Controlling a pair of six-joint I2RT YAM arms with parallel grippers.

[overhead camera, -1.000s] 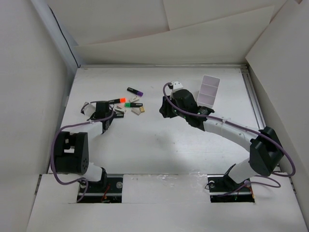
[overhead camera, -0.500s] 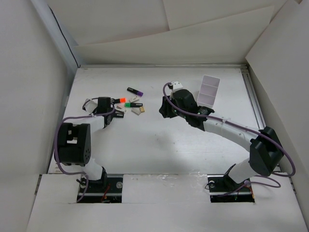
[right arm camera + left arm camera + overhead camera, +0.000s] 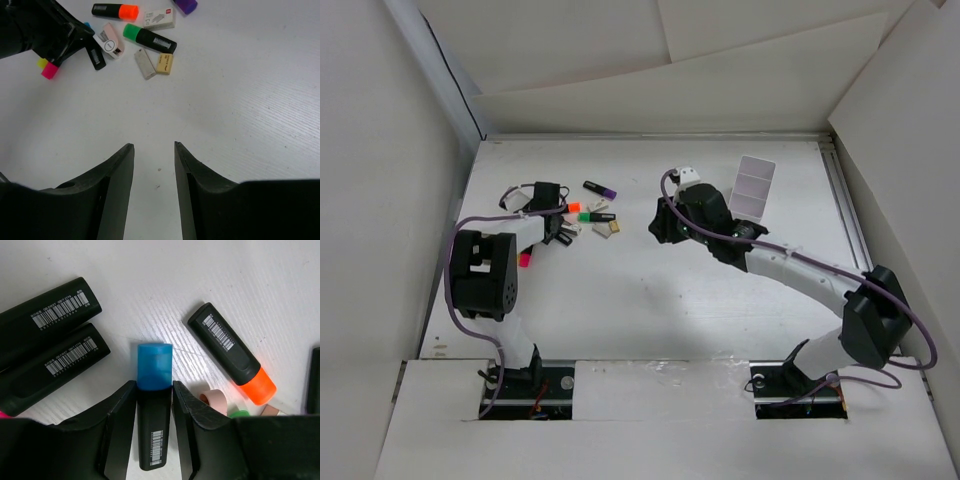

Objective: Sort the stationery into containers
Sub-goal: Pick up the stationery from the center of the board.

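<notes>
left gripper (image 3: 154,387): blue-capped black marker (image 3: 154,410) fills finger gap; two black markers (image 3: 55,357) close left, orange-capped black marker (image 3: 231,354) right | right gripper (image 3: 153,146): bare white table (image 3: 240,100) ahead

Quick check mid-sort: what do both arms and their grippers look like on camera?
The left arm and right arm match: white tubular links, boxy black joint housings, a purple cable looping along each. The left gripper and right gripper have matte black, tapered fingers; no markings show.

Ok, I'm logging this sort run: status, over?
Left gripper part open around blue-capped marker, lying on table. Right gripper open, empty. Compartment box looks empty. Orange-capped marker close alongside.
</notes>
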